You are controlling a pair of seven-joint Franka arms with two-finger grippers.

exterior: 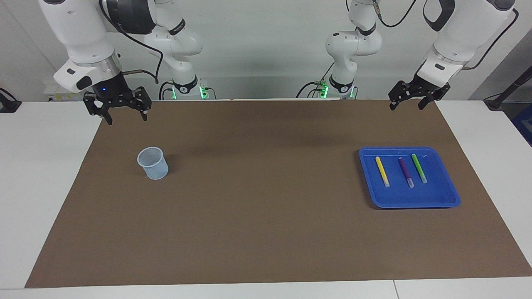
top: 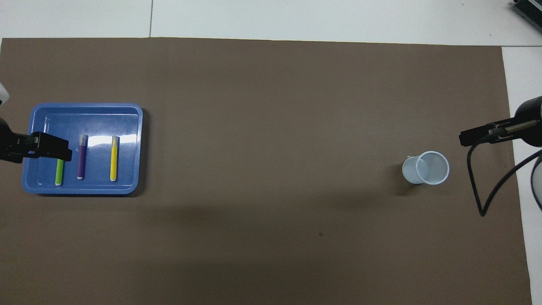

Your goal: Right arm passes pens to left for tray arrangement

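Note:
Three pens lie side by side in the blue tray (exterior: pixel 434 193) (top: pixel 84 116) toward the left arm's end of the table: yellow (exterior: pixel 382 171) (top: pixel 113 158), purple (exterior: pixel 405 171) (top: pixel 81 156) and green (exterior: pixel 419 167) (top: pixel 59 171). My left gripper (exterior: pixel 406 106) hangs open and empty, high over the mat's edge by the robots. Seen from above, it covers the green pen's farther end. My right gripper (exterior: pixel 126 118), with its blue light, hangs open and empty over the mat's corner at the right arm's end.
A small translucent pale-blue cup (exterior: pixel 153 164) (top: pixel 425 168) stands upright on the brown mat (exterior: pixel 266 207) toward the right arm's end. A black cable loops down from the right arm's wrist. White table surrounds the mat.

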